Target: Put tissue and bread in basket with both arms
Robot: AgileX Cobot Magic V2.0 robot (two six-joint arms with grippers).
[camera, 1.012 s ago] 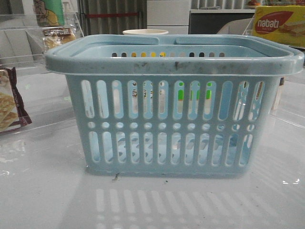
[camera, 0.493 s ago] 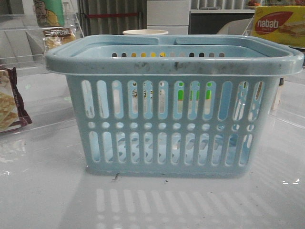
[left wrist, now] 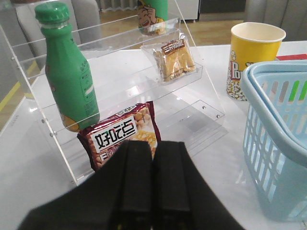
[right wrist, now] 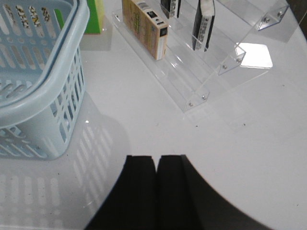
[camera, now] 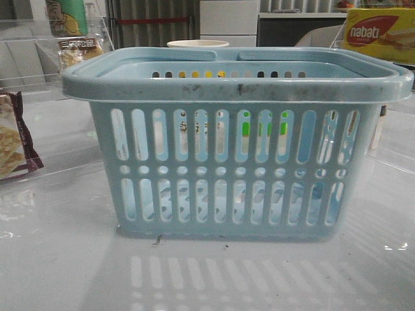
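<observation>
The light blue basket point(camera: 237, 149) stands in the middle of the table, and its rim shows in the left wrist view point(left wrist: 273, 120) and the right wrist view point(right wrist: 43, 72). The bread point(left wrist: 175, 60) lies on a clear stepped rack to the basket's left, also visible in the front view point(camera: 79, 50). Two dark packs point(right wrist: 203, 26) stand on edge on a clear rack to the basket's right; I cannot tell which is the tissue. My left gripper point(left wrist: 153, 143) is shut and empty, near the maroon bag. My right gripper point(right wrist: 157, 158) is shut and empty over bare table.
The left rack point(left wrist: 144, 110) also holds a green bottle point(left wrist: 69, 72) and a maroon-edged cracker bag point(left wrist: 125, 134). A yellow popcorn cup point(left wrist: 252, 57) stands behind the basket. The right rack point(right wrist: 211, 72) holds a tan box point(right wrist: 144, 26). A nabati box point(camera: 379, 32) sits far right.
</observation>
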